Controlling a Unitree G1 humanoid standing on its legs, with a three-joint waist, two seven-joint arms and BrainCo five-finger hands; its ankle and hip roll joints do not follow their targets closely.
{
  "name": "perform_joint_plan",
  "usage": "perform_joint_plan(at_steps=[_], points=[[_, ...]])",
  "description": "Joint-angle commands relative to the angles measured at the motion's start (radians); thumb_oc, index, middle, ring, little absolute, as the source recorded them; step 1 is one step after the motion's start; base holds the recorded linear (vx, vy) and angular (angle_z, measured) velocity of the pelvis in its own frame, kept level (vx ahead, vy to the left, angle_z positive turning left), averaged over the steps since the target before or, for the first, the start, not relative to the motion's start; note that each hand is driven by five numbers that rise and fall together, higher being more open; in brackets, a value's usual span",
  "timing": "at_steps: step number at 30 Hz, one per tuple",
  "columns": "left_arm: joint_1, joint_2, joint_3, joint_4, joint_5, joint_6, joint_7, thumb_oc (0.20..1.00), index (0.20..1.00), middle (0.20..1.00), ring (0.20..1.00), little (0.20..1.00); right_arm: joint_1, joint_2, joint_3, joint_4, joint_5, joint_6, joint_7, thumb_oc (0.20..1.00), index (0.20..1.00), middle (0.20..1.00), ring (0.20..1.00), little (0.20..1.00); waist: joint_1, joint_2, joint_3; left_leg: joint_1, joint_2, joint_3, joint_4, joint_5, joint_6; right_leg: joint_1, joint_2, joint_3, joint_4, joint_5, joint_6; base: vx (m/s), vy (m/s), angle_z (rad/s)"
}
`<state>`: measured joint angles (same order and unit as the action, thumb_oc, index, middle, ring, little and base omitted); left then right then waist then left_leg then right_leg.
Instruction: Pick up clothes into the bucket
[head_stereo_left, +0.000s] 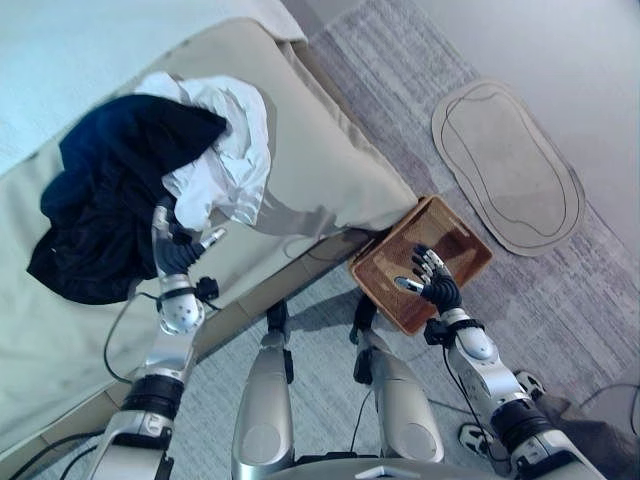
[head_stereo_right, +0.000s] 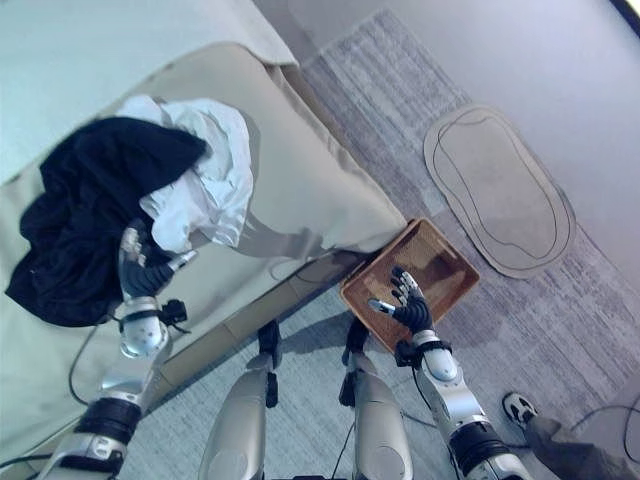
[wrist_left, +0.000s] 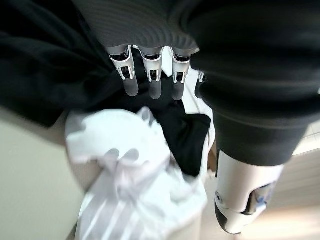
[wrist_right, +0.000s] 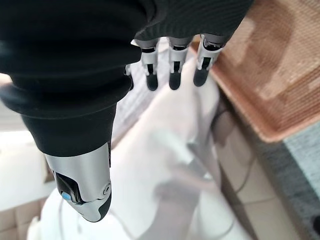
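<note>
A home bedroom: beige-covered bed (head_stereo_left: 330, 170), grey carpet (head_stereo_left: 400, 60), oval mat (head_stereo_left: 508, 165).

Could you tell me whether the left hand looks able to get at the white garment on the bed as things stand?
Probably yes: the left hand is open right beside the white garment, with nothing between them.

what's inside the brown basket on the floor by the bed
The basket looks empty: its woven bottom shows bare. The right robot hand, fingers open, hovers over its near part and hides a patch of it.
</note>
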<state>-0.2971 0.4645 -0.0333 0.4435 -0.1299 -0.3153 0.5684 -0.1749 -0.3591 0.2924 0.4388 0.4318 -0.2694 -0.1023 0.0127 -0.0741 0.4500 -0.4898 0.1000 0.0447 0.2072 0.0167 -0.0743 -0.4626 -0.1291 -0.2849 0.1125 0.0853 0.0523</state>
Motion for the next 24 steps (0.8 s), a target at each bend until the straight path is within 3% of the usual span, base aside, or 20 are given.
perform_joint_plan(at_steps=[1, 11, 18, 24], points=[[-0.059, 0.09, 0.058, 0.076, 0.092, 0.019, 0.132, 1.0, 1.0, 1.0, 1.0, 1.0, 0.012, -0.021, 0.03, -0.087, 0.015, -0.062, -0.039, 1.0, 1.0, 1.0, 1.0, 1.0, -0.013, -0.038, -0.039, -0.143, 0.066, 0.019, 0.134, -0.041, 0.0, 0.002, -0.151, -0.004, 0.127, -0.067, 0.113, -0.03, 0.022, -0.01], [-0.197, 0.253, 0.028, 0.241, 0.351, 0.217, 0.273, 1.0, 1.0, 1.0, 1.0, 1.0, -0.006, -0.048, 0.031, -0.124, 0.021, -0.085, -0.04, 1.0, 1.0, 1.0, 1.0, 1.0, -0.039, -0.048, -0.017, -0.328, 0.067, -0.01, 0.289, -0.095, 0.018, -0.172, -0.171, 0.012, 0.261, -0.104, 0.108, 0.0, 0.013, -0.01], [-0.278, 0.325, -0.007, 0.538, 0.255, 0.215, 0.254, 1.0, 1.0, 1.0, 1.0, 1.0, -0.013, -0.07, 0.057, -0.139, 0.041, -0.098, -0.026, 1.0, 1.0, 1.0, 1.0, 1.0, -0.064, -0.055, -0.033, -0.391, 0.073, -0.01, 0.327, -0.1, 0.023, -0.234, -0.168, 0.022, 0.281, -0.101, 0.108, 0.0, 0.015, 0.01], [-0.279, 0.337, 0.015, 0.598, 0.181, 0.22, 0.212, 1.0, 1.0, 1.0, 1.0, 1.0, 0.002, -0.093, 0.049, -0.173, 0.047, -0.095, -0.012, 1.0, 1.0, 1.0, 1.0, 1.0, -0.071, -0.059, -0.046, -0.419, 0.072, -0.014, 0.334, -0.104, 0.025, -0.256, -0.164, 0.021, 0.279, -0.098, 0.11, 0.0, 0.002, -0.01]])
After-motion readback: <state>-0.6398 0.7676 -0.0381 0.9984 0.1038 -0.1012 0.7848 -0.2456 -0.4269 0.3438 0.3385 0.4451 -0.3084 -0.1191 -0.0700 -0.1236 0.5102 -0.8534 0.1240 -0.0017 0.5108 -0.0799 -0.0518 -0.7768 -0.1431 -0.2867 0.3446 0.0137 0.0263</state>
